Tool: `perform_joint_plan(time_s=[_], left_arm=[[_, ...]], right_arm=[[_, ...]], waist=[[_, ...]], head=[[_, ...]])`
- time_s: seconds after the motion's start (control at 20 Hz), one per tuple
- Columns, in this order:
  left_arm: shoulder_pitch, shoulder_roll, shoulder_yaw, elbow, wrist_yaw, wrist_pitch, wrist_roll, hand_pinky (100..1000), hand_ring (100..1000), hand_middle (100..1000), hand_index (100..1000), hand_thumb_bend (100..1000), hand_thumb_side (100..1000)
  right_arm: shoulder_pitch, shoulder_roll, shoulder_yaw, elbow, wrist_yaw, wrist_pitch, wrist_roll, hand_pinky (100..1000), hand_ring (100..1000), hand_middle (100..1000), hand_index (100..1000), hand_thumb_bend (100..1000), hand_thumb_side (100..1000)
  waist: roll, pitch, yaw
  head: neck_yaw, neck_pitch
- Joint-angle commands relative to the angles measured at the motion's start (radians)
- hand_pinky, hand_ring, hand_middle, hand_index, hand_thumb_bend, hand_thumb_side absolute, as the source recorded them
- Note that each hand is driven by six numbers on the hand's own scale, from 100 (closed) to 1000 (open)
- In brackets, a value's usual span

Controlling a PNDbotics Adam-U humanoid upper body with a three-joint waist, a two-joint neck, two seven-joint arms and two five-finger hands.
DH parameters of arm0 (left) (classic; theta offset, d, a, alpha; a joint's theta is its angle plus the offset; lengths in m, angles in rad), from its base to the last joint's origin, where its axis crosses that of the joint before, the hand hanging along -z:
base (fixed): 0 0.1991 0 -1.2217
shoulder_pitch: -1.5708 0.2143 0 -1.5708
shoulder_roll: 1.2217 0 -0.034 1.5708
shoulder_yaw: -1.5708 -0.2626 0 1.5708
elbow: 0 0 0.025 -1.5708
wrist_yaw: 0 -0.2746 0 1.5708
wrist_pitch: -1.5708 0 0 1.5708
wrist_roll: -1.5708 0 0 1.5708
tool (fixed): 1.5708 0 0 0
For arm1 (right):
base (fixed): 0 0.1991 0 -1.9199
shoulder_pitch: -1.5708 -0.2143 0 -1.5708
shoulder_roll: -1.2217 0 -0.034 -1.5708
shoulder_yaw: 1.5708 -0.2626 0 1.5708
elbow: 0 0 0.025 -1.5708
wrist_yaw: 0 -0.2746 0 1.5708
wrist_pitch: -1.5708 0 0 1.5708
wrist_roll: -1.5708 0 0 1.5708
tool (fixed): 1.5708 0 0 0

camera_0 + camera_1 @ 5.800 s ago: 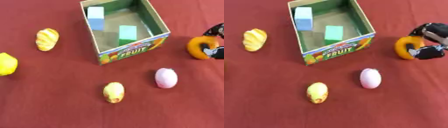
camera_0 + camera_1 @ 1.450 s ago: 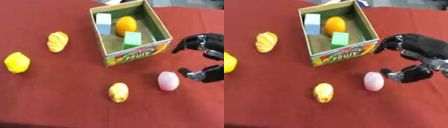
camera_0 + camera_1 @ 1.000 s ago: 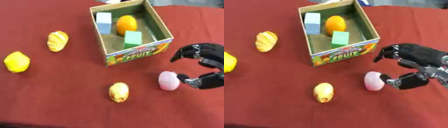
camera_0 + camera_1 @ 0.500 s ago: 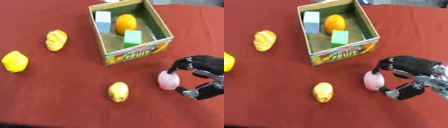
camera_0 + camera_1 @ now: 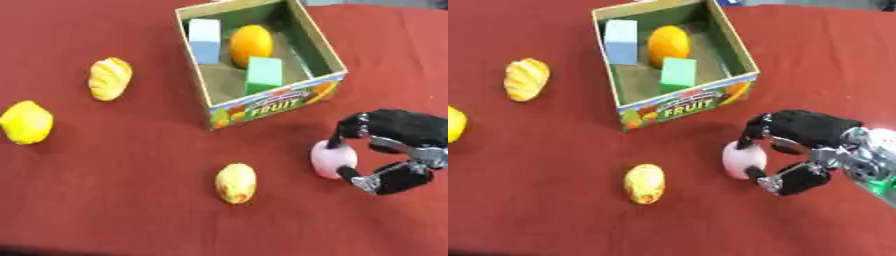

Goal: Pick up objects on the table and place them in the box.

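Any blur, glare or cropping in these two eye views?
Left eye view: soft throughout, the right hand at the pink egg smeared. Right eye view: the yellow fruit is cut by the left edge. Lighting is even; no glare on the box.

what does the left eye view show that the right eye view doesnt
Only the left eye view shows the yellow lemon-like fruit whole; the right eye view cuts it at the edge. Only the right eye view shows the silver wrist behind the right robot hand. Both show that hand curled on the pink egg-shaped object, the fruit box holding an orange, a blue block and a green block, the striped bread-like item, and the small yellow-red fruit.
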Motion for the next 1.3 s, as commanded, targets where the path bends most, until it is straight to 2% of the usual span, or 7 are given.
perform_joint_plan(time_s=[0.05, 0.25, 0.5, 0.85, 1.0, 1.1, 1.3], left_arm=[[-0.011, 0.016, 0.004, -0.015, 0.003, -0.001, 0.002, 723, 594, 556, 819, 100, 530], [-0.01, 0.016, 0.003, -0.015, 0.004, 0.0, 0.002, 723, 593, 556, 819, 100, 530], [-0.008, 0.018, 0.004, -0.015, 0.002, 0.0, 0.003, 722, 593, 555, 819, 100, 527], [-0.004, 0.023, 0.005, -0.015, -0.001, 0.001, 0.004, 722, 592, 555, 819, 100, 527], [-0.003, 0.025, 0.005, -0.015, -0.002, 0.001, 0.004, 722, 592, 555, 819, 100, 527], [-0.003, 0.028, 0.002, -0.015, -0.002, 0.001, 0.002, 722, 592, 554, 818, 100, 526], [-0.004, 0.034, -0.001, -0.015, -0.001, 0.002, -0.002, 722, 592, 554, 818, 100, 525]], right_arm=[[-0.012, -0.013, -0.008, -0.015, 0.018, 0.012, -0.067, 778, 724, 621, 698, 181, 288], [-0.012, -0.013, -0.007, -0.015, 0.037, 0.002, -0.15, 763, 694, 585, 658, 100, 254], [-0.007, -0.026, -0.029, -0.015, 0.008, -0.027, -0.211, 761, 684, 571, 643, 100, 207], [-0.038, -0.081, -0.116, -0.015, -0.122, -0.109, -0.27, 764, 675, 566, 637, 100, 150], [-0.061, -0.092, -0.141, -0.015, -0.169, -0.122, -0.267, 764, 675, 566, 637, 100, 147], [-0.124, -0.099, -0.153, -0.015, -0.194, -0.106, -0.256, 768, 675, 571, 643, 100, 141], [-0.288, -0.073, -0.144, -0.015, -0.234, -0.005, -0.184, 771, 672, 571, 642, 100, 126]], waist=[[0.004, -0.014, 0.0], [0.004, -0.014, 0.0], [0.005, -0.019, -0.003], [0.0, -0.027, -0.012], [-0.002, -0.029, -0.013], [-0.005, -0.032, -0.011], [-0.012, -0.036, -0.007]], head=[[-0.002, -0.003], [-0.001, -0.003], [0.004, -0.003], [0.01, -0.001], [0.012, 0.0], [0.01, 0.001], [0.006, 0.001]])
